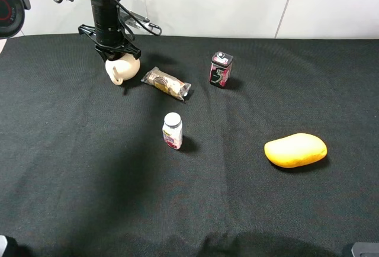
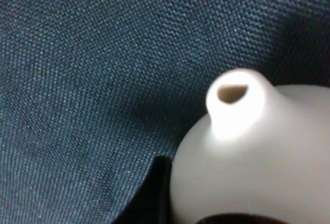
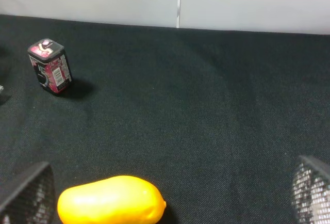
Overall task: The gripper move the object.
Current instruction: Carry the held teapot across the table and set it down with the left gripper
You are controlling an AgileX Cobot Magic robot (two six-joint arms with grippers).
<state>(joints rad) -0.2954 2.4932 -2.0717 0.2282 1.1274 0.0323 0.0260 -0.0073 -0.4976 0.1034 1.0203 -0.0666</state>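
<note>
Round cream ceramic teapot (image 1: 124, 68), the only one, upper left on black cloth (image 1: 89, 168), is clamped in my left black gripper (image 1: 121, 55).

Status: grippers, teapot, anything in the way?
Left gripper shut on teapot, far left of black cloth. Right gripper open, empty, near yellow mango. Snack packet lies close beside teapot.

We see a yellow mango (image 3: 111, 200) by our right gripper (image 3: 171, 199), fingers (image 3: 30, 195) spread wide, and a pink tin (image 3: 49, 66) farther back.
</note>
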